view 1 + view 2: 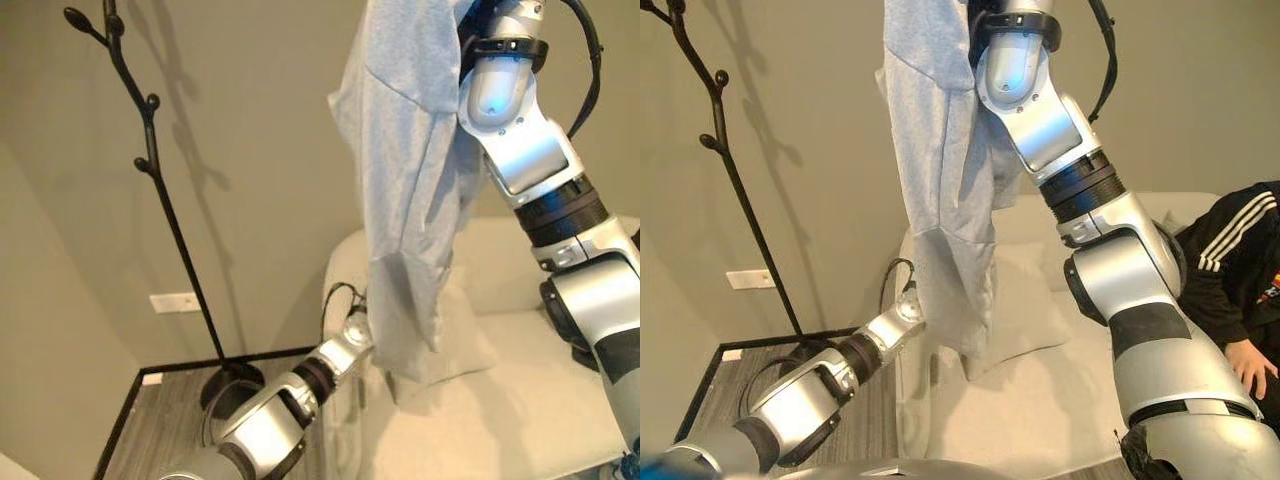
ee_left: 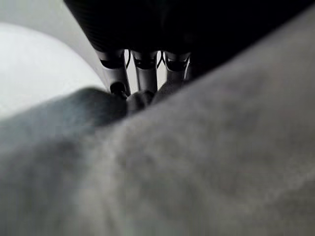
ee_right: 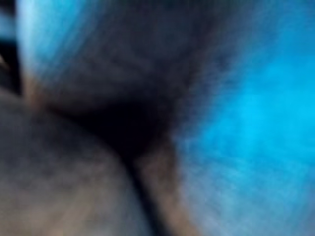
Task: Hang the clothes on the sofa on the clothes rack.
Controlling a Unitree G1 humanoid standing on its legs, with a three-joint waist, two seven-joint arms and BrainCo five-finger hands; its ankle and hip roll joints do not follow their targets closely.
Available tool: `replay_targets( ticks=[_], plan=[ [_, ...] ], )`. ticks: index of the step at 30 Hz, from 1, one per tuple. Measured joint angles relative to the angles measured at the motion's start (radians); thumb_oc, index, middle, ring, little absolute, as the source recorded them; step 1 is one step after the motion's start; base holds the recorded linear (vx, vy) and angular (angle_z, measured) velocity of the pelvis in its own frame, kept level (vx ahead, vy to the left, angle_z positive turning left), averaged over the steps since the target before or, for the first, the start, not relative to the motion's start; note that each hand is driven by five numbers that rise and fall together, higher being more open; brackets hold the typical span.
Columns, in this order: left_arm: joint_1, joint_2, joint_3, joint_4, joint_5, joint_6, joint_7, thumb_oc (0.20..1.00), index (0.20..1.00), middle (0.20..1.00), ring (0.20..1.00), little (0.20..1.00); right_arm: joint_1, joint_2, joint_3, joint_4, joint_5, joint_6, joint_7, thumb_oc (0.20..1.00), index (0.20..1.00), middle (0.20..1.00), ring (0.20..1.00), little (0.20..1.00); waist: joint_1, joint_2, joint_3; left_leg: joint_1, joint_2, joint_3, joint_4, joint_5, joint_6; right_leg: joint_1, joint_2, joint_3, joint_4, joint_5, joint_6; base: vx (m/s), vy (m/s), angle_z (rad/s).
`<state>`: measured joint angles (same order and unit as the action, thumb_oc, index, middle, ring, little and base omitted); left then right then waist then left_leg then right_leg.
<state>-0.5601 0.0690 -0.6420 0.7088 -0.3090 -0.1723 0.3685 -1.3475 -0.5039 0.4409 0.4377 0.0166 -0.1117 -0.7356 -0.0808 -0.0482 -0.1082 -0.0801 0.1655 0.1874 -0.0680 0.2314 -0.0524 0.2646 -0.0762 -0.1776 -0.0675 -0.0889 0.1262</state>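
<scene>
Now you have one grey garment (image 1: 410, 180) hanging high in the air, with an arm at each end of it.

Your right arm reaches up above the sofa (image 1: 520, 400), and its hand is out of sight at the top edge, so you cannot tell whether its fingers are curled on the cloth; the garment drapes down from where that arm ends. Your left hand (image 2: 140, 81) is at the garment's lower part, fingers running roughly level into a fold of the grey cloth with their tips buried, so you cannot tell whether they pinch it. One black clothes rack (image 1: 150, 150) stands well apart to the left of that hand, its branches bare. One person (image 1: 1240, 280) in a dark striped sleeve sits just beside your right arm.
</scene>
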Motion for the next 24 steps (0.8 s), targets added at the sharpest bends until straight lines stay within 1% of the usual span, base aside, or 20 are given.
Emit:
replay_targets(
  ticks=[3, 4, 5, 7, 8, 9, 10, 11, 13, 14, 15, 16, 17, 19, 20, 21, 22, 23, 24],
  plan=[
    [0.037, 0.047, 0.042, -0.046, 0.000, 0.002, 0.010, 0.200, 0.200, 0.200, 0.200, 0.200, 0.025, -0.040, -0.001, -0.019, -0.009, 0.019, 0.006, 0.200, 0.200, 0.200, 0.200, 0.200, 0.016, 0.003, 0.002, -0.002, -0.003, -0.007, -0.001, 0.000, 0.000, 0.003, 0.000, -0.008, -0.001, -0.001, 0.001, -0.02, -0.015, 0.08],
    [0.076, 0.080, 0.071, -0.107, 0.002, 0.002, 0.019, 0.200, 0.200, 0.200, 0.200, 0.200, 0.063, -0.080, -0.002, -0.072, -0.021, 0.020, 0.015, 0.200, 0.200, 0.200, 0.200, 0.200, 0.028, 0.002, 0.002, -0.002, -0.003, -0.007, -0.001, 0.000, 0.000, 0.004, 0.000, -0.009, -0.002, -0.001, 0.001, 0.00, 0.000, 0.00],
    [0.089, 0.099, 0.090, -0.126, 0.004, 0.004, 0.019, 0.200, 0.200, 0.200, 0.200, 0.200, 0.078, -0.097, -0.005, -0.091, -0.036, 0.022, 0.025, 0.200, 0.200, 0.200, 0.200, 0.200, 0.033, 0.003, 0.003, -0.002, -0.005, -0.008, -0.001, 0.001, 0.001, 0.007, 0.000, -0.010, -0.002, -0.001, 0.001, -0.03, -0.022, 0.05],
    [0.150, 0.126, 0.152, -0.235, 0.011, 0.007, 0.022, 0.200, 0.200, 0.200, 0.200, 0.200, 0.144, -0.157, -0.034, -0.172, -0.085, 0.023, 0.037, 0.200, 0.200, 0.200, 0.200, 0.200, 0.039, -0.002, 0.007, 0.000, -0.008, -0.013, -0.001, 0.001, 0.001, 0.016, -0.001, -0.018, -0.008, -0.001, 0.001, -0.03, -0.028, 0.09],
    [0.165, 0.148, 0.183, -0.258, 0.015, 0.008, 0.029, 0.200, 0.200, 0.200, 0.200, 0.200, 0.164, -0.170, -0.048, -0.191, -0.102, 0.021, 0.044, 0.200, 0.200, 0.200, 0.200, 0.200, 0.046, 0.000, 0.009, 0.002, -0.009, -0.014, -0.001, 0.001, 0.001, 0.020, -0.001, -0.019, -0.010, -0.001, 0.001, -0.05, -0.063, 0.11],
    [0.263, 0.210, 0.316, -0.418, 0.056, 0.006, 0.045, 0.200, 0.200, 0.200, 0.200, 0.200, 0.303, -0.243, -0.123, -0.326, -0.139, 0.013, 0.067, 0.200, 0.200, 0.200, 0.200, 0.200, 0.061, 0.001, 0.026, 0.015, -0.011, -0.021, -0.002, 0.001, 0.001, 0.041, 0.001, -0.028, -0.016, -0.003, 0.000, -0.06, -0.092, 0.13],
    [0.298, 0.227, 0.360, -0.463, 0.078, 0.007, 0.052, 0.200, 0.200, 0.200, 0.200, 0.200, 0.352, -0.265, -0.140, -0.360, -0.153, 0.012, 0.074, 0.200, 0.200, 0.200, 0.200, 0.200, 0.061, 0.000, 0.030, 0.016, -0.011, -0.030, -0.001, 0.001, 0.001, 0.045, 0.003, -0.034, -0.017, -0.005, -0.002, -0.05, -0.076, 0.16],
    [0.321, 0.242, 0.405, -0.482, 0.097, 0.006, 0.065, 0.200, 0.200, 0.200, 0.200, 0.200, 0.383, -0.274, -0.156, -0.369, -0.171, 0.009, 0.079, 0.200, 0.200, 0.200, 0.200, 0.200, 0.059, 0.002, 0.038, 0.022, -0.010, -0.033, 0.000, 0.001, 0.001, 0.050, 0.005, -0.037, -0.015, -0.010, -0.004, -0.05, -0.075, 0.15],
    [0.349, 0.260, 0.493, -0.513, 0.153, 0.010, 0.090, 0.200, 0.200, 0.200, 0.200, 0.200, 0.450, -0.283, -0.188, -0.405, -0.177, 0.009, 0.105, 0.200, 0.200, 0.200, 0.200, 0.200, 0.074, 0.009, 0.054, 0.031, -0.004, -0.036, 0.002, 0.001, 0.000, 0.058, 0.011, -0.040, -0.008, -0.016, -0.012, -0.06, -0.073, 0.06],
    [0.358, 0.272, 0.538, -0.530, 0.179, 0.010, 0.110, 0.200, 0.200, 0.200, 0.200, 0.200, 0.477, -0.287, -0.193, -0.416, -0.188, 0.006, 0.116, 0.200, 0.200, 0.200, 0.200, 0.200, 0.089, 0.014, 0.059, 0.030, -0.001, -0.040, 0.004, 0.001, 0.000, 0.059, 0.017, -0.042, 0.002, -0.019, -0.012, -0.10, -0.090, 0.08],
    [0.375, 0.286, 0.570, -0.566, 0.223, 0.011, 0.124, 0.200, 0.200, 0.200, 0.200, 0.200, 0.506, -0.287, -0.203, -0.441, -0.209, 0.003, 0.135, 0.200, 0.200, 0.200, 0.200, 0.200, 0.100, 0.017, 0.068, 0.029, 0.003, -0.045, 0.005, 0.003, -0.003, 0.058, 0.026, -0.048, 0.011, -0.023, -0.015, -0.15, -0.120, 0.22],
    [0.411, 0.299, 0.633, -0.646, 0.296, 0.010, 0.149, 0.200, 0.200, 0.200, 0.200, 0.200, 0.554, -0.291, -0.207, -0.490, -0.245, -0.009, 0.157, 0.200, 0.200, 0.200, 0.200, 0.200, 0.114, 0.019, 0.093, 0.023, 0.008, -0.067, 0.020, 0.010, -0.014, 0.057, 0.042, -0.059, 0.034, -0.036, -0.023, -0.17, -0.132, 0.31],
    [0.426, 0.298, 0.663, -0.674, 0.331, 0.009, 0.165, 0.200, 0.200, 0.200, 0.200, 0.200, 0.570, -0.293, -0.207, -0.505, -0.266, -0.018, 0.168, 0.200, 0.200, 0.200, 0.200, 0.200, 0.120, 0.020, 0.104, 0.013, 0.015, -0.081, 0.028, 0.012, -0.018, 0.055, 0.044, -0.069, 0.040, -0.043, -0.027, -0.14, -0.098, 0.38],
    [0.472, 0.301, 0.714, -0.736, 0.400, 0.011, 0.188, 0.200, 0.200, 0.200, 0.200, 0.200, 0.599, -0.298, -0.209, -0.539, -0.327, -0.032, 0.185, 0.200, 0.200, 0.200, 0.200, 0.200, 0.149, 0.031, 0.133, -0.003, 0.034, -0.115, 0.040, 0.019, -0.038, 0.050, 0.067, -0.091, 0.059, -0.054, -0.043, -0.12, -0.055, 0.37],
    [0.479, 0.298, 0.727, -0.743, 0.410, 0.011, 0.200, 0.200, 0.200, 0.200, 0.200, 0.200, 0.605, -0.300, -0.209, -0.544, -0.337, -0.036, 0.194, 0.200, 0.200, 0.200, 0.200, 0.200, 0.171, 0.039, 0.150, -0.005, 0.039, -0.119, 0.042, 0.016, -0.037, 0.053, 0.078, -0.100, 0.064, -0.059, -0.052, -0.20, -0.071, 0.32],
    [0.487, 0.302, 0.732, -0.748, 0.424, 0.014, 0.213, 0.200, 0.200, 0.200, 0.200, 0.200, 0.608, -0.299, -0.209, -0.544, -0.360, -0.044, 0.198, 0.200, 0.200, 0.200, 0.200, 0.200, 0.202, 0.057, 0.165, -0.008, 0.044, -0.132, 0.043, 0.017, -0.039, 0.051, 0.091, -0.112, 0.079, -0.066, -0.059, -0.26, -0.070, 0.28],
    [0.494, 0.302, 0.736, -0.758, 0.444, 0.015, 0.215, 0.200, 0.200, 0.200, 0.200, 0.200, 0.609, -0.301, -0.210, -0.547, -0.368, -0.047, 0.198, 0.200, 0.200, 0.200, 0.200, 0.200, 0.208, 0.052, 0.171, -0.009, 0.047, -0.143, 0.046, 0.018, -0.041, 0.051, 0.095, -0.118, 0.091, -0.069, -0.059, -0.24, -0.055, 0.37],
    [0.522, 0.304, 0.739, -0.789, 0.467, 0.018, 0.221, 0.200, 0.200, 0.200, 0.200, 0.200, 0.613, -0.295, -0.208, -0.546, -0.381, -0.051, 0.194, 0.200, 0.200, 0.200, 0.200, 0.200, 0.226, 0.074, 0.184, -0.027, 0.056, -0.151, 0.047, 0.016, -0.046, 0.038, 0.116, -0.138, 0.121, -0.075, -0.068, -0.16, -0.016, 0.56],
    [0.552, 0.305, 0.741, -0.827, 0.492, 0.018, 0.224, 0.200, 0.200, 0.200, 0.200, 0.200, 0.619, -0.291, -0.208, -0.547, -0.398, -0.052, 0.188, 0.200, 0.200, 0.200, 0.200, 0.200, 0.225, 0.077, 0.186, -0.043, 0.065, -0.147, 0.035, 0.015, -0.046, 0.022, 0.121, -0.162, 0.136, -0.083, -0.079, -0.13, 0.046, 0.68]
  ],
)
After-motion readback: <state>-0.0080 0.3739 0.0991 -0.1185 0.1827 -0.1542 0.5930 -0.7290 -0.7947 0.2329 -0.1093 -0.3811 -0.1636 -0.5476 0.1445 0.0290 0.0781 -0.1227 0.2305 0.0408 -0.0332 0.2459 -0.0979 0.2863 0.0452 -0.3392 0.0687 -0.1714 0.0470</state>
